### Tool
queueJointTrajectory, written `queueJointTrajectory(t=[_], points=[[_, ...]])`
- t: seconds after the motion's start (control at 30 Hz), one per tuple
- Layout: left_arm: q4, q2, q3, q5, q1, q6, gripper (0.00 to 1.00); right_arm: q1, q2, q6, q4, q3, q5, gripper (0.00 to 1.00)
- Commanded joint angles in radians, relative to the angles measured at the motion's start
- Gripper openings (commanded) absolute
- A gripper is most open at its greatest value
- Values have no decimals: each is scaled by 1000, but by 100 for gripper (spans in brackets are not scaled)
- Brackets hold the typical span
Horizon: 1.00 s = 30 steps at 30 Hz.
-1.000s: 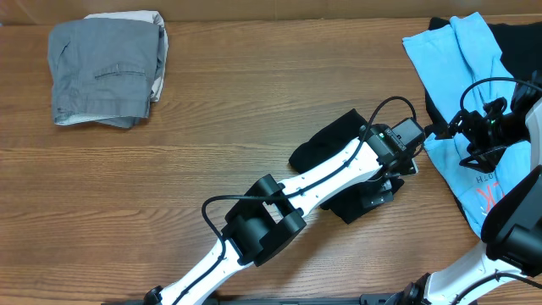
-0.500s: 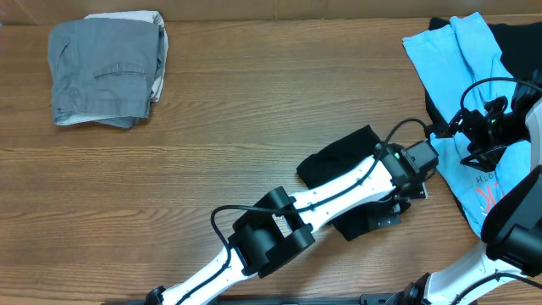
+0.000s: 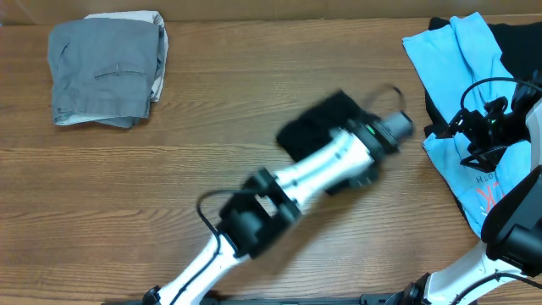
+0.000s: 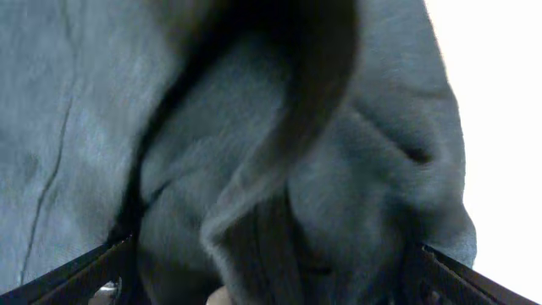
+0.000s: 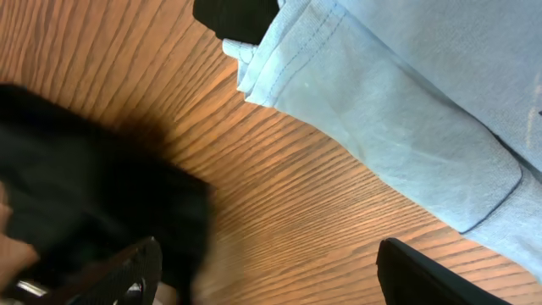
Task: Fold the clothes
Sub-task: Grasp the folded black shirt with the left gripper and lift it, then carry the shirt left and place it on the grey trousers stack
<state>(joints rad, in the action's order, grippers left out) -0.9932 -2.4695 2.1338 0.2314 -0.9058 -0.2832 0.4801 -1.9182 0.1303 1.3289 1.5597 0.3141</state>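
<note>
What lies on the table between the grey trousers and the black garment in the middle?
Nothing. In the overhead view only bare wooden table lies between the grey trousers and the black garment.

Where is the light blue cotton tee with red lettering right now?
In the overhead view, the light blue tee lies spread at the table's right edge, draped over a black garment, well right of the bunched black T-shirt at centre.

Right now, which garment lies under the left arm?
The black garment mid-table, directly beneath the left arm; the grey trousers sit folded at far left, the blue tee at far right.
</note>
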Motion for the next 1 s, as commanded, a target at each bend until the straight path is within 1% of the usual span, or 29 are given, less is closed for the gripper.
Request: queueJointTrajectory(t=[0.0, 0.07, 0.2, 0.3, 0.4, 0.53, 0.63, 0.7, 0.77, 0.97], points=[[-10, -29, -33, 95, 182, 53, 100, 6, 4, -8, -1, 17, 2, 85], [-22, -29, -32, 54, 245, 52, 100, 6, 4, -8, -4, 17, 2, 85], [-62, -28, -13, -56, 330, 52, 100, 6, 4, -7, -14, 17, 2, 85], [-105, -28, 23, -67, 352, 52, 100, 6, 4, -8, -16, 17, 2, 85], [-178, -28, 113, -65, 369, 52, 100, 6, 4, -8, -16, 17, 2, 85], [-293, -28, 298, -88, 370, 51, 100, 6, 4, -8, -16, 17, 2, 85], [-381, -28, 431, -148, 367, 32, 100, 6, 4, -8, -16, 17, 2, 85], [-421, -28, 478, -214, 367, 16, 100, 6, 4, -8, -16, 17, 2, 85], [-447, -29, 482, -262, 367, 6, 100, 6, 4, -8, -16, 17, 2, 85], [-451, -42, 356, -262, 370, 8, 100, 6, 4, -8, -15, 17, 2, 85]])
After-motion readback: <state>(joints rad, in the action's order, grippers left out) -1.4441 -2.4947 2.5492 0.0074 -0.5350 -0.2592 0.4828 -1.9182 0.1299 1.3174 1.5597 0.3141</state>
